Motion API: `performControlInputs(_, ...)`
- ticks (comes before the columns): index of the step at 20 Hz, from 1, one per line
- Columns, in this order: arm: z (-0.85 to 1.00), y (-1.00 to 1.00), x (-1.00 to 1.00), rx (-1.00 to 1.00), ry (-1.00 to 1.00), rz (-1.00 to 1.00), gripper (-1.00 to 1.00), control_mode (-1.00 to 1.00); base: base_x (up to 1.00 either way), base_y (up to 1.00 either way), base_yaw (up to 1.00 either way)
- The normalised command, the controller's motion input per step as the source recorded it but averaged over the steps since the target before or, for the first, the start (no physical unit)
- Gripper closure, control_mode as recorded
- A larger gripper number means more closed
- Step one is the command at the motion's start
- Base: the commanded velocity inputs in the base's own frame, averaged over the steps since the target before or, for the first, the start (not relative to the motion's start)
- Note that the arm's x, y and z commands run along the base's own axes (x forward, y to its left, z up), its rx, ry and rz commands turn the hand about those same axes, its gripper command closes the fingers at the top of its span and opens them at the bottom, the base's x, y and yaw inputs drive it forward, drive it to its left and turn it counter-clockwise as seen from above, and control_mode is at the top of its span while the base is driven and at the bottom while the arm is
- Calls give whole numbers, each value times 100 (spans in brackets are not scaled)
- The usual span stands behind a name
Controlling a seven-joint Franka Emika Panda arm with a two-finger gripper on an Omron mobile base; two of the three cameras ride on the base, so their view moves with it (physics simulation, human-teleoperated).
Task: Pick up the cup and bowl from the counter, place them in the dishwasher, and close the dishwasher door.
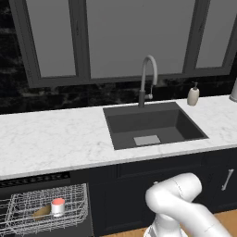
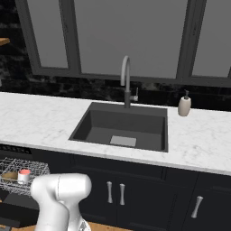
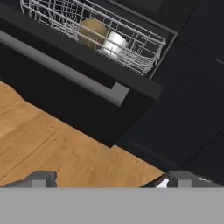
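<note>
Black marbled wall (image 1: 14, 92) behind grey-framed windows (image 1: 139, 37), dark cabinets (image 2: 153, 194), wooden floor (image 3: 52, 148).

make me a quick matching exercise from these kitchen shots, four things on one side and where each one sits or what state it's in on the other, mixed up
Things:
1. cup
2. soap dispenser
3. dishwasher door
4. faucet

Places or states:
A. on the counter, to the right of the sink
B. dropped open, silver bar handle facing the wooden floor
C. behind the sink, arching over the basin
D. in the white wire rack, beside the bowl

Pairs: 1-D, 2-A, 3-B, 4-C
</note>
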Motion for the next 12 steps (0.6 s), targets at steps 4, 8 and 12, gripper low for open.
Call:
performControlInputs(4, -46, 0, 39, -8, -44, 0, -100, -100, 0, 0, 0)
performControlInputs(8, -56, 0, 67, -4, -29, 0, -100, -100, 0, 0, 0)
performControlInputs(12, -52, 0, 88, -5, -15, 0, -100, -100, 0, 0, 0)
